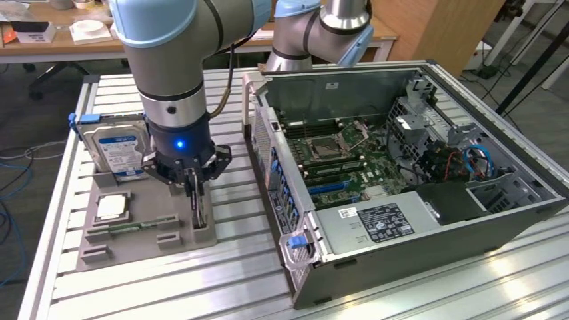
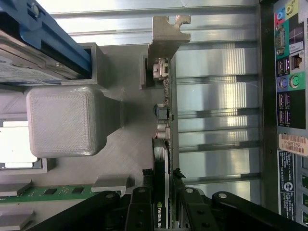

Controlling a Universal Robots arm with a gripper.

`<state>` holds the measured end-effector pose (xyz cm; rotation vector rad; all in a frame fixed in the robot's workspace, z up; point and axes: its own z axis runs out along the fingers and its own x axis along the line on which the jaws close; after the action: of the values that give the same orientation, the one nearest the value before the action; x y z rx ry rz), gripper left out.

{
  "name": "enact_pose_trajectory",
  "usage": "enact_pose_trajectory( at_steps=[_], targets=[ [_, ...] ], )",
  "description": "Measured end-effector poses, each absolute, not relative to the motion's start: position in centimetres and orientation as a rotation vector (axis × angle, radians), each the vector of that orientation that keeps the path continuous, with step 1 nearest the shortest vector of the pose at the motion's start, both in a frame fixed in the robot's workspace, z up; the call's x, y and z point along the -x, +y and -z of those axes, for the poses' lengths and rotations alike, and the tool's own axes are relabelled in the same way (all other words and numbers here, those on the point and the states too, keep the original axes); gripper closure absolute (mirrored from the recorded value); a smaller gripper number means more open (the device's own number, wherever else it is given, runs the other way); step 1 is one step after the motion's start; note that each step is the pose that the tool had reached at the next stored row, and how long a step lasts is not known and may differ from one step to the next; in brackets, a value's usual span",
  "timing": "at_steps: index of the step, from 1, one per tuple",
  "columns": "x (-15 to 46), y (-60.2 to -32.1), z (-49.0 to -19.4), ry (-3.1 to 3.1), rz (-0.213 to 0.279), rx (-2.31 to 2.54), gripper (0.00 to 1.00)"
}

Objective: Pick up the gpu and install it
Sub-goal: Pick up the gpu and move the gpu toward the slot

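Note:
The gpu (image 1: 201,215) stands on its edge in a slot of the grey holder (image 1: 133,252), at the exterior view's left of the open computer case (image 1: 382,220). My gripper (image 1: 194,192) reaches straight down over it, one finger on each side of the card. In the wrist view the gpu (image 2: 166,139) runs away from me as a thin edge. Its silver end bracket (image 2: 169,33) is at the far end. The gripper (image 2: 163,177) has its black pads (image 2: 146,179) pressed against both faces of the card, shut on it. The card still sits in its slot.
A silver hard drive (image 1: 120,150) with a blue label stands in the holder behind the gripper. A square processor chip (image 1: 111,208) and a green memory stick (image 1: 124,231) lie beside it. The case's motherboard (image 1: 347,163) is exposed. Its rear ports (image 2: 291,86) face the holder.

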<state>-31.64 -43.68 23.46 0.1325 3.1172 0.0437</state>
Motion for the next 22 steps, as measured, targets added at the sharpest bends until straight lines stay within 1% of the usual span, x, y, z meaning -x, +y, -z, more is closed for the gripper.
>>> enact_pose_trajectory(
  at_steps=[22],
  targets=[
    [31.66, -43.68, -23.46, 3.117, -0.044, -0.132, 0.74]
  ],
)
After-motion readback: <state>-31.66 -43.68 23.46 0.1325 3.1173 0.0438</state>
